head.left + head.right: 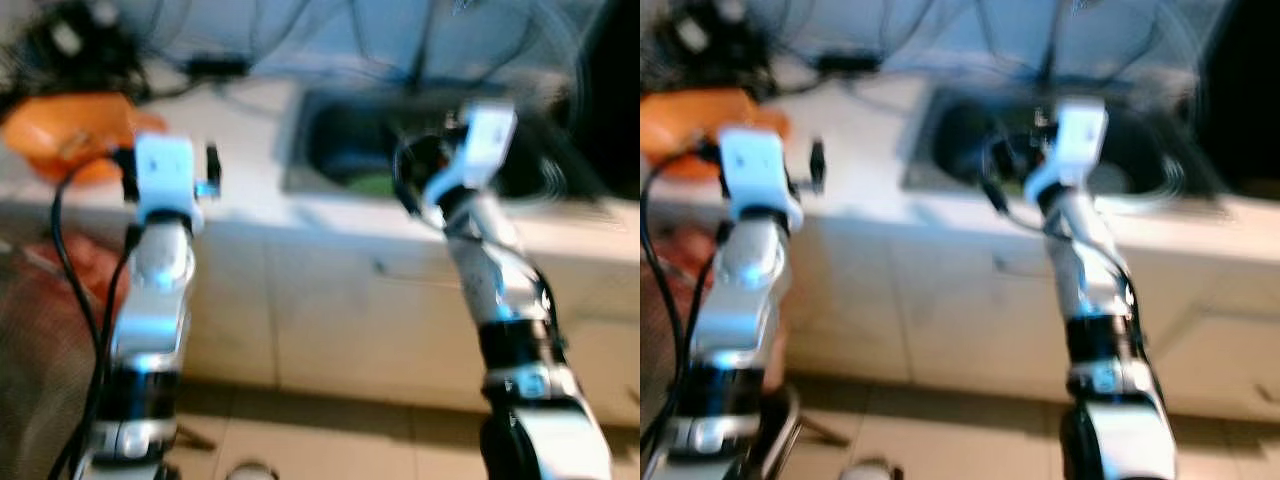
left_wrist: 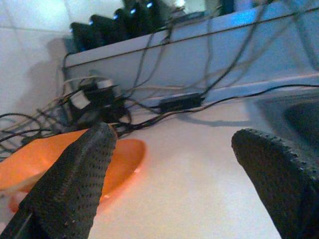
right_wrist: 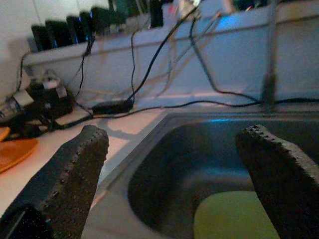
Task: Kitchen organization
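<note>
The head views are blurred. I stand in front of a pale kitchen counter (image 1: 250, 130) with a dark sink (image 3: 149, 134) set into it. An orange dish (image 2: 119, 154) lies on the counter at the left. My left gripper (image 2: 172, 144) hovers open just above the counter beside that dish, holding nothing. My right gripper (image 3: 174, 137) is open at the sink's near edge, pointing level out over the basin. A yellow-green object (image 3: 234, 216) lies in the basin; it also shows as a green patch (image 1: 372, 183) in the left eye view.
Black cables and a power adapter (image 2: 182, 102) run along the back of the counter under a pale ledge with dark devices (image 2: 99, 30) on it. Cream cabinet fronts (image 1: 350, 310) stand below the counter, above a tiled floor (image 1: 330, 440).
</note>
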{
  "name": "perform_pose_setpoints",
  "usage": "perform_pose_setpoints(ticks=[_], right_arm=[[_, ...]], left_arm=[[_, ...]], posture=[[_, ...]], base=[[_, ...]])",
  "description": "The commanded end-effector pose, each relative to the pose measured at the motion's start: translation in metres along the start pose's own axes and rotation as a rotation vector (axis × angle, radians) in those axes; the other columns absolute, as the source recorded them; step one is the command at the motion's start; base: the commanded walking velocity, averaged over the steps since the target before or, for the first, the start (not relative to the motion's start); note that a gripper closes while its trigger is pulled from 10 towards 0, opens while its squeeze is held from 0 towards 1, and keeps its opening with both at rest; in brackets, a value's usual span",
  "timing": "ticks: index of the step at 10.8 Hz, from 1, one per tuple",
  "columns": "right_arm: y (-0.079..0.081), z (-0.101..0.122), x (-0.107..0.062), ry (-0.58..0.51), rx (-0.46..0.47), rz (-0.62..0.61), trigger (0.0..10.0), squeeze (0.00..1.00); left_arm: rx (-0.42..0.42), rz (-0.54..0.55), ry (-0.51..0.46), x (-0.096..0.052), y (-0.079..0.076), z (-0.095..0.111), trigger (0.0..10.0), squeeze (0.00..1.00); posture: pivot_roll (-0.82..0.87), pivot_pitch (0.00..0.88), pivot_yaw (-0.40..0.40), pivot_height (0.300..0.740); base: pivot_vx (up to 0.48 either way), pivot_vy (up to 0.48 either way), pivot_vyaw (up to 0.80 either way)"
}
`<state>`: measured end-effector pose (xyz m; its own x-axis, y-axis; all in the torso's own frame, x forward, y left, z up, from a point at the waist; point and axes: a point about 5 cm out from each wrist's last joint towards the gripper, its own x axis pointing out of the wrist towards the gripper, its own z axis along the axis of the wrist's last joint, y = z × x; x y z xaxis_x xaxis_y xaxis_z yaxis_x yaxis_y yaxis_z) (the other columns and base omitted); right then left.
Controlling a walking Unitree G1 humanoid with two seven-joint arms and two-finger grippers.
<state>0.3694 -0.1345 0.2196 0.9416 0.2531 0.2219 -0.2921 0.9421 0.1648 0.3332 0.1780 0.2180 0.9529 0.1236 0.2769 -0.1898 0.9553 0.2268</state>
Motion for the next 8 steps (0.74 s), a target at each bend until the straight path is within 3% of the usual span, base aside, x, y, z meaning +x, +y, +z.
perform_pose_setpoints(ticks=[1,4,8], right_arm=[[0.008,0.004,0.004,-0.012,-0.002,0.028,10.0,0.0],[0.007,0.008,0.005,-0.023,-0.028,0.034,10.0,0.0],[0.008,0.007,0.005,-0.021,-0.033,0.043,10.0,0.0]], left_arm=[[0.002,0.025,-0.006,0.001,0.005,0.003,10.0,0.0],[-0.012,0.068,-0.069,0.001,0.012,0.016,10.0,0.0],[0.004,0.123,-0.089,-0.002,0.015,0.019,10.0,0.0]], posture=[[0.07,0.081,-0.05,0.74],[0.07,0.078,-0.052,0.74],[0.07,0.079,-0.054,0.74]], base=[[0.454,0.0,0.0],[0.434,0.0,0.0],[0.0,0.0,0.0]])
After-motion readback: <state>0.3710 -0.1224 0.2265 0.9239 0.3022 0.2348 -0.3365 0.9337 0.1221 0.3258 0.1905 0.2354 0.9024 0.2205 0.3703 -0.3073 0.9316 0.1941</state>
